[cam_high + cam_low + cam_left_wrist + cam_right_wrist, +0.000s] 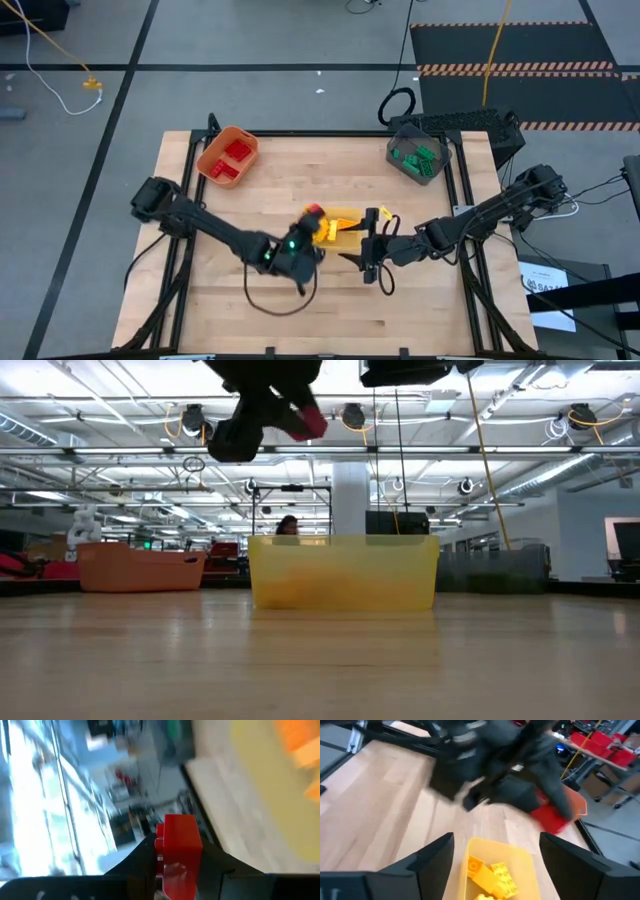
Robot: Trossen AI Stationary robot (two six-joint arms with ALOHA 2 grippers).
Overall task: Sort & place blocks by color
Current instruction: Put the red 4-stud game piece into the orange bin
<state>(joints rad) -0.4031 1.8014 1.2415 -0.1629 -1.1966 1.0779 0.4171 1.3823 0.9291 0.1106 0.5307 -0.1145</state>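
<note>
Above the yellow bin (345,228), mid-table, our left gripper (178,865) pinches a red block (178,851); right gripper (495,852) hangs wide, empty (yellow blocks (487,872) below it). Next we carry red to the orange bin (228,157).

From my station, the desk (240,300) carries three bins. One bin (228,157) sits at the far left corner with blocks (236,152) in it. A second bin (418,157) sits at the far right corner, also holding blocks (420,155). A third bin (343,226) sits mid-desk, between the two arms, with blocks (490,875) in it. The left end effector (310,222) is just left of this middle bin, raised above the desk, with one block (179,854) between its fingers. The right end effector (368,240) sits directly over the middle bin's right edge, fingers spread on either side of it.
</note>
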